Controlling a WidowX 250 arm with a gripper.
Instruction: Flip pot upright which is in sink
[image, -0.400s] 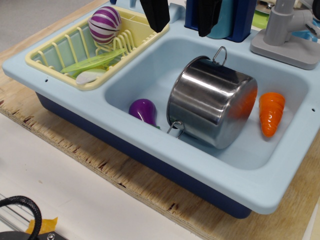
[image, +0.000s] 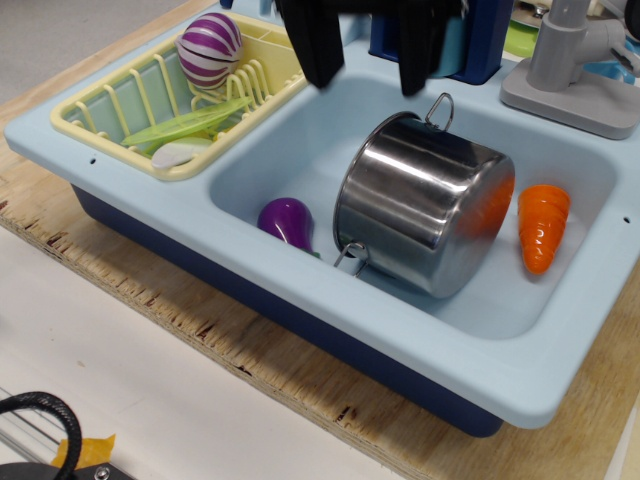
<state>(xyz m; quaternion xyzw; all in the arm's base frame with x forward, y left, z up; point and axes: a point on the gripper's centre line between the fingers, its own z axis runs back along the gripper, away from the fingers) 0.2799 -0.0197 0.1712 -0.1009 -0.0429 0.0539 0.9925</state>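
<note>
The shiny steel pot (image: 425, 205) lies tilted on its side in the basin of the light blue sink (image: 300, 130), its bottom facing me and its open mouth turned away to the back left. One wire loop handle (image: 440, 105) sticks up at the back, another (image: 350, 257) points to the front. My gripper (image: 368, 70) hangs open above the back of the basin, just behind and above the pot's rim. Its two black fingers (image: 315, 45) are wide apart and hold nothing.
A purple toy eggplant (image: 286, 222) lies left of the pot and an orange toy carrot (image: 543, 226) right of it, both in the basin. A yellow dish rack (image: 190, 95) with a striped purple vegetable (image: 209, 48) sits at the left. A grey faucet (image: 575, 65) stands back right.
My gripper has come down and forward toward the pot; its fingers now reach lower over the back of the basin. The pot and toys have not moved.
</note>
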